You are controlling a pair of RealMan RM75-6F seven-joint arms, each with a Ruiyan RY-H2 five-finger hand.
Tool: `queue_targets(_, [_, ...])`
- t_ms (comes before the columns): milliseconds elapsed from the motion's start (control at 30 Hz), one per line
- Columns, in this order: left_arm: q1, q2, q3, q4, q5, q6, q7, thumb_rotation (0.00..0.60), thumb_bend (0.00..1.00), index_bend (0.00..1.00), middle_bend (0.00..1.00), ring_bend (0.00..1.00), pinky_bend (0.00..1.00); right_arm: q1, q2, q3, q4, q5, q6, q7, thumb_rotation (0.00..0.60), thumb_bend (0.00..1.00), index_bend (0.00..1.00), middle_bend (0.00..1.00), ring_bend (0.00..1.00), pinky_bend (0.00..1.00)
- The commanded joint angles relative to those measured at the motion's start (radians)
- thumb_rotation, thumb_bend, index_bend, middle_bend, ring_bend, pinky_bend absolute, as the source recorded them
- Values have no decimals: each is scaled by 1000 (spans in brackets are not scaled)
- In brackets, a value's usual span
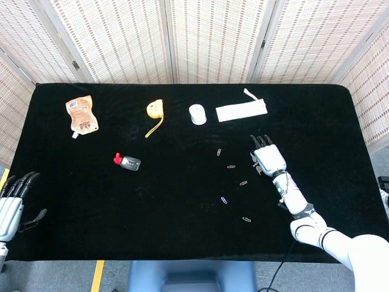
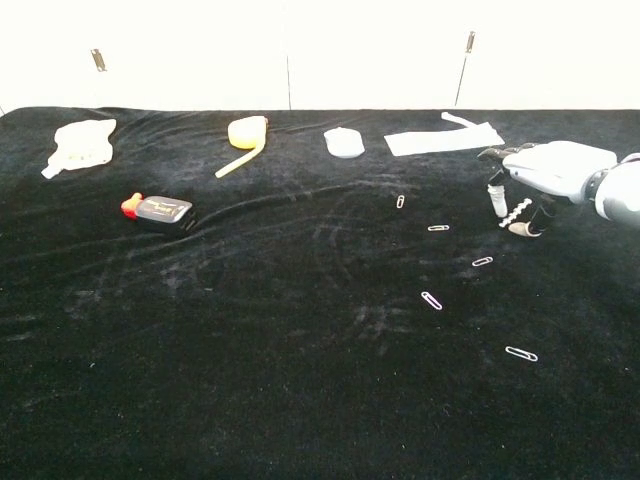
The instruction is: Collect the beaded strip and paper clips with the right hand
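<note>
The white beaded strip lies on the black table at the right, just beneath my right hand. The hand is low over it, palm down; a fingertip stands left of the strip and the thumb tip right of it, still apart. In the head view the hand hides the strip. Several paper clips trail left and forward of the hand, among them one, another and the nearest. My left hand rests open at the table's front left edge.
Along the back lie a tan pouch, a yellow tape measure, a white round object and a white flat packet. A red and black gadget sits left of centre. Woven screens close off the back.
</note>
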Motion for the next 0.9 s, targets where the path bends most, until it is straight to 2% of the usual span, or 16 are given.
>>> queue_targets(33, [-1,0,-1,1,-2,-2,1,600,358,35,115,155,59,6,-7,3,8,11,-13,-7,600,363,497,0,0,0])
queue_targets(233, [0,1,-1,1,-2,-2,-4,600,358,34,115,155,59,12,-20,3,19,15,-17,-2,600,371,503,0,0,0])
queue_targets(900, [0,-1,-2,2,0,-4,0,600,358,18,115,155,59,3,-41,10,44,31,13,3,600,411,657,26,0,0])
